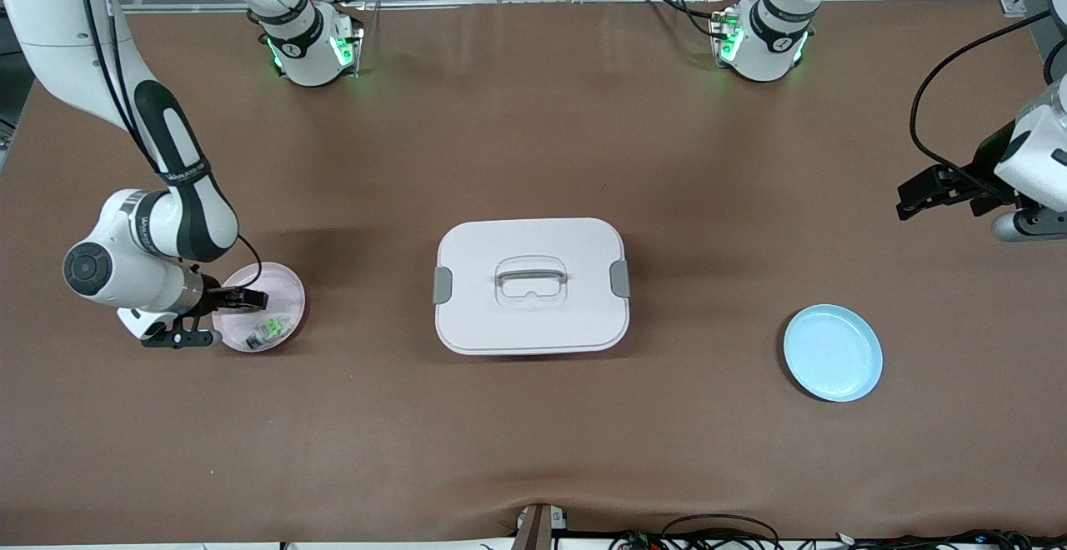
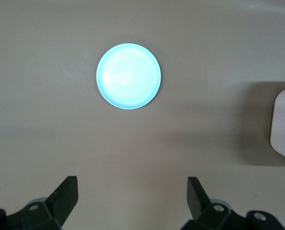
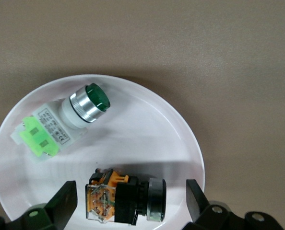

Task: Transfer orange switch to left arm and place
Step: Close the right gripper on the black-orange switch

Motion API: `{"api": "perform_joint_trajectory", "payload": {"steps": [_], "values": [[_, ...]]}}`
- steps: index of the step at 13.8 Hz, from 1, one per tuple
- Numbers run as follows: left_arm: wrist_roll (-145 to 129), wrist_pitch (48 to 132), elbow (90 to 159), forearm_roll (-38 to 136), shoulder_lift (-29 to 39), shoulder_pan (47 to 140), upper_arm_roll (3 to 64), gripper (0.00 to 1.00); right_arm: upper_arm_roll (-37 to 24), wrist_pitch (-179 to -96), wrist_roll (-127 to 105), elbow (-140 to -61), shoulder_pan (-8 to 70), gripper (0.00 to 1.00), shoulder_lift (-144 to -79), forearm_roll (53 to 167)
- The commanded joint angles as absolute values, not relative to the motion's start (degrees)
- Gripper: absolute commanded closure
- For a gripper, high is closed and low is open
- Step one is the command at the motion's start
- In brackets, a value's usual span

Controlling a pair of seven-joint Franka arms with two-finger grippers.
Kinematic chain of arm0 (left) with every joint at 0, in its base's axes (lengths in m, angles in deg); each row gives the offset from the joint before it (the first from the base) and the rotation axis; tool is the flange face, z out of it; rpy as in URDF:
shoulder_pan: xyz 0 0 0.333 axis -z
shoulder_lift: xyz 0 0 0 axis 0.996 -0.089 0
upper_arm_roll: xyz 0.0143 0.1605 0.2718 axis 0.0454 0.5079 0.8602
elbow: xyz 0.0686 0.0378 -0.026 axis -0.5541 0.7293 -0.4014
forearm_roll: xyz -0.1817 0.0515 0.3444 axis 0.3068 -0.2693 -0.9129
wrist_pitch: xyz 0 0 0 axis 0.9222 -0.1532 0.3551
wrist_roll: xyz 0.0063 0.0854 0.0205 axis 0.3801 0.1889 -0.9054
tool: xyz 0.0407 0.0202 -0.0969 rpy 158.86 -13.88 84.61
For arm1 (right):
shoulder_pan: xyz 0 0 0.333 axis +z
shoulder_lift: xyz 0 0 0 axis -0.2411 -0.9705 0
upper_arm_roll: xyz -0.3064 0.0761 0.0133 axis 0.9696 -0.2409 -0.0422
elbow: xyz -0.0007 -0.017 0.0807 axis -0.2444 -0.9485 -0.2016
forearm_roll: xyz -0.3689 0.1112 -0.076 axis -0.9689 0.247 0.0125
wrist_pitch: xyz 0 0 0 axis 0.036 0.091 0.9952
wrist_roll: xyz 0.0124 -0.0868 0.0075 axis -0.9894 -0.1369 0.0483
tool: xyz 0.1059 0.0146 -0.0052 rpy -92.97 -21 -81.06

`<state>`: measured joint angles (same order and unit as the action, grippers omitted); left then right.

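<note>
The orange switch (image 3: 125, 199), black with an orange end, lies on its side in the pink plate (image 3: 181, 129). My right gripper (image 3: 130, 191) is open, low over the plate, with one finger on either side of the switch and not touching it. In the front view the right gripper (image 1: 248, 298) is over the pink plate (image 1: 288, 283) and hides the switch. My left gripper (image 1: 910, 198) is open and empty, up in the air at the left arm's end of the table. The white box (image 1: 531, 286) stands shut in the middle of the table.
A green-and-silver switch (image 3: 65, 124) lies in the same pink plate beside the orange one, also in the front view (image 1: 267, 333). An empty blue plate (image 1: 834, 352) sits between the box and the left arm's end; it shows in the left wrist view (image 2: 128, 76).
</note>
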<state>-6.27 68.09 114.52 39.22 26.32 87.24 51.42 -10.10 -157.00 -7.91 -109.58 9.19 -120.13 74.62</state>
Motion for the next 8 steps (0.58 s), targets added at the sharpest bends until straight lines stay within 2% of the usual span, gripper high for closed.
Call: {"api": "perform_joint_trajectory", "payload": {"steps": [1,8], "values": [[-4.8,67.1,113.3,40.2,26.0,87.2,51.6,0.0,-10.4,-157.4,-7.7,-109.7,8.5,0.0,-120.6,73.8],[-4.8,67.2,113.3,40.2,26.0,87.1,51.6,0.0,-10.4,-157.3,-7.7,-109.9,8.2,0.0,-121.7,73.8]]}}
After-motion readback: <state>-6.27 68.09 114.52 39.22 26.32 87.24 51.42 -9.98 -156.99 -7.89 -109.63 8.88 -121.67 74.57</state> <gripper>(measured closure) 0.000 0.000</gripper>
